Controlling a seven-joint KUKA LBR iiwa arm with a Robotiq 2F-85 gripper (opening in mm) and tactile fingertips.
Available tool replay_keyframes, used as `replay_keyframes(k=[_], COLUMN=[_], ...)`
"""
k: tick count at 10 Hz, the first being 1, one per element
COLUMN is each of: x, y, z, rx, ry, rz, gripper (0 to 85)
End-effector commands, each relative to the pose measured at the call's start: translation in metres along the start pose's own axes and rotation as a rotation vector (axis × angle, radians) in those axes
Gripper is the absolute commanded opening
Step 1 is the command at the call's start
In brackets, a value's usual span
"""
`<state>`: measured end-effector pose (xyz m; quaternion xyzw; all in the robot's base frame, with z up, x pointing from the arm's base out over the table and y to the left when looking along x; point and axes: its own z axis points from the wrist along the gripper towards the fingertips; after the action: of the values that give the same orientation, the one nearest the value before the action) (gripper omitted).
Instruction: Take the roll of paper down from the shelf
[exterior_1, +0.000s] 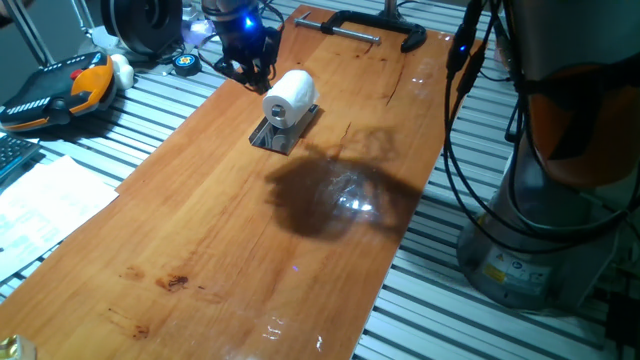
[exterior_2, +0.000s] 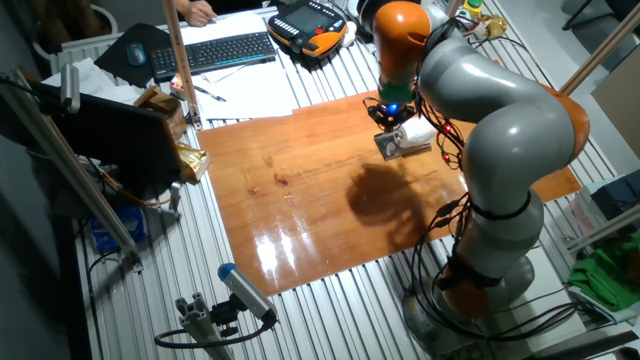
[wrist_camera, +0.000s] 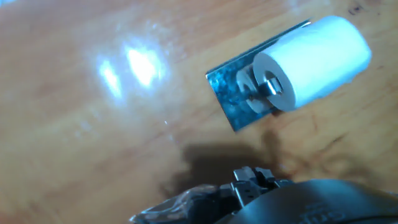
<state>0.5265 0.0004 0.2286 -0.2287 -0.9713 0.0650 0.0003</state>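
the hand view shows the roll of paper's (wrist_camera: 311, 59) hollow core.

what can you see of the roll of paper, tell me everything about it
The roll of paper is a small white cylinder of soft-looking tissue with a hollow core at its round end. It lies on its side on the shelf, a low dark metal stand on the wooden table. A metal bar pokes from the core in the hand view. The gripper hovers close behind it, apparently not touching.
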Motion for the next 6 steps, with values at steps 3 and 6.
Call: replay_keyframes(k=[3, 6], x=[-0.019, -0.029], y=[0.001, -0.011], z=[0.018, 0.034], rx=[0.028, 0.001], ry=[-0.017, -0.045], rz=[0.544, 0.701], gripper=[39.3, 49.3])
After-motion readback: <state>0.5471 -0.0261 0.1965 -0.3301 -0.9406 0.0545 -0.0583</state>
